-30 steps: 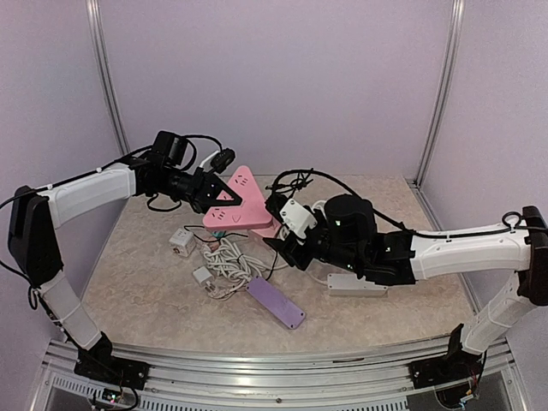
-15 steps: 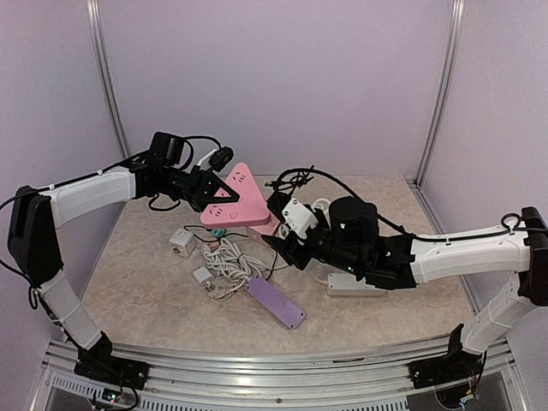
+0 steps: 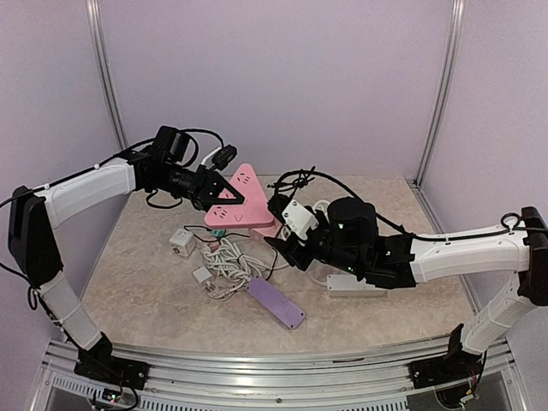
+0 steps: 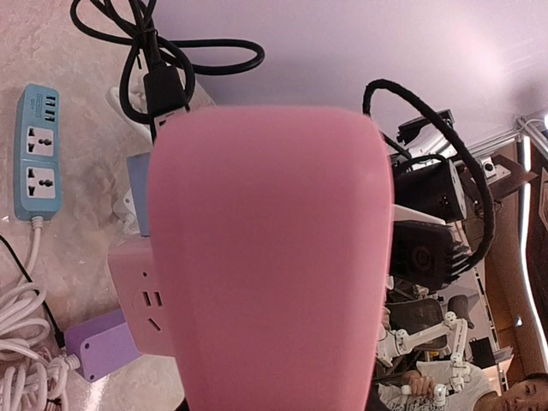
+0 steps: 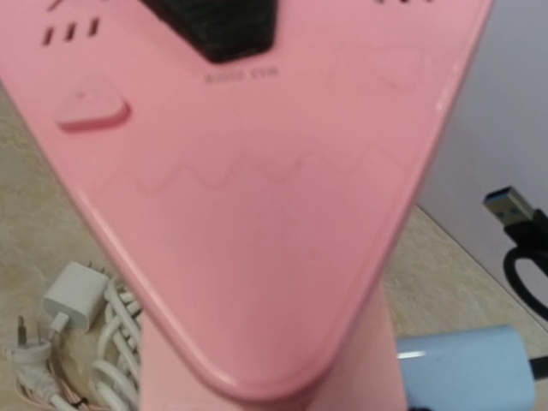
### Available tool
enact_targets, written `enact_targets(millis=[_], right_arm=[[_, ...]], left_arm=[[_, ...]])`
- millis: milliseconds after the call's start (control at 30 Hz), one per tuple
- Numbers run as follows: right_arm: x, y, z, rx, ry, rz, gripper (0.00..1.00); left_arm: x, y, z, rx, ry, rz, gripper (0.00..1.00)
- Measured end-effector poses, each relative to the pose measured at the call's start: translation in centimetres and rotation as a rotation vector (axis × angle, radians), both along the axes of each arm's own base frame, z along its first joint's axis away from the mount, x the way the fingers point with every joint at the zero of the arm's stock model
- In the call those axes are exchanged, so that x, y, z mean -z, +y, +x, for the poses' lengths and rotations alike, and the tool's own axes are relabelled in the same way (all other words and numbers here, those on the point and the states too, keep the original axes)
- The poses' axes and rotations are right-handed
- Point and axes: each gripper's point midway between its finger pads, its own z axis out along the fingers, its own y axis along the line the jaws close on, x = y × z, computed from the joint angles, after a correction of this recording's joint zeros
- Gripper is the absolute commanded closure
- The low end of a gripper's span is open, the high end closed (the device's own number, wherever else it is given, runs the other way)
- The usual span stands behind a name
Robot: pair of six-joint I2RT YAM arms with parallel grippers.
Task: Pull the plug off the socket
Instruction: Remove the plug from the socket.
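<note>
A pink triangular socket (image 3: 242, 204) hangs tilted above the table between both arms. My left gripper (image 3: 224, 197) is shut on its left edge. The socket's plain side wall (image 4: 265, 257) fills the left wrist view and hides the jaws. One black finger (image 5: 218, 26) lies on the socket's face (image 5: 274, 214). My right gripper (image 3: 278, 231) is shut on a second pink socket just beneath the lower right corner, its fingers hidden behind pink. A black plug (image 4: 164, 86) with a looped cord shows past the socket's far end. What it sits in I cannot tell.
On the table lie a purple strip (image 3: 276, 301), a white strip (image 3: 355, 287), a white cube adapter (image 3: 181, 241) and a bundle of white cords (image 3: 227, 261). A blue strip (image 4: 38, 163) lies under the lifted socket.
The left gripper and the socket's upper part have stayed in place. Both grips are unchanged.
</note>
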Motion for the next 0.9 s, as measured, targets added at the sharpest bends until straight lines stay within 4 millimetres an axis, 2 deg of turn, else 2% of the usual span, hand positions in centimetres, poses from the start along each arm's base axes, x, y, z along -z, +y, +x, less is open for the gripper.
enact_targets(millis=[400, 900], right_arm=[[0.5, -0.1, 0.0, 0.002, 0.002, -0.006, 1.0], [-0.9, 0.0, -0.5, -0.013, -0.021, 0.043, 1.0]], left_arm=[[0.1, -0.1, -0.6, 0.018, -0.01, 0.012, 0.99], [-0.9, 0.4, -1.3, 0.084, 0.013, -0.085, 0.99]])
